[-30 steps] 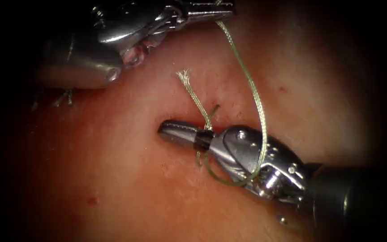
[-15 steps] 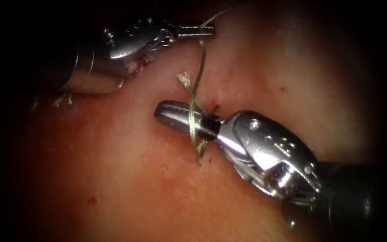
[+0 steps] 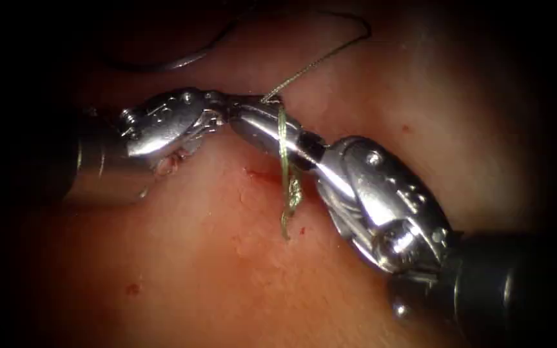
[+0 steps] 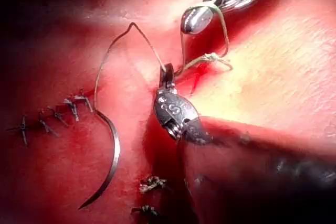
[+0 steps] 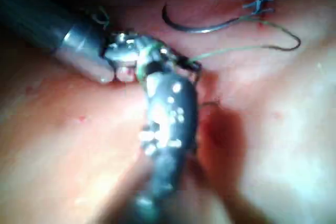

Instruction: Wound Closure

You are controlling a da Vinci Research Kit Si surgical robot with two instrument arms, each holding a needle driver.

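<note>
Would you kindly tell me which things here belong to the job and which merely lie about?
In use: left tool holding thread; right tool, thread looped round it; tissue.
Lying about: needle, free on tissue, held by neither; finished stitches; cut thread ends.

So the count: two shiny steel wristed needle drivers, the left arm's tool [image 3: 243, 106] and the right arm's tool [image 3: 262, 125]. One thin dark curved needle [image 4: 107, 163], lying loose on the reddish pork tissue [image 3: 195, 270], which is one slab. One greenish braided thread [image 3: 283, 151], looped once round the right tool's closed jaws, with a single knot [image 3: 293, 190] at the one cut [image 3: 262, 174]. Finished dark stitches: four in one row [image 4: 50, 115], plus two more knotted ones [image 4: 149, 195] lower down in the left wrist view.
</note>
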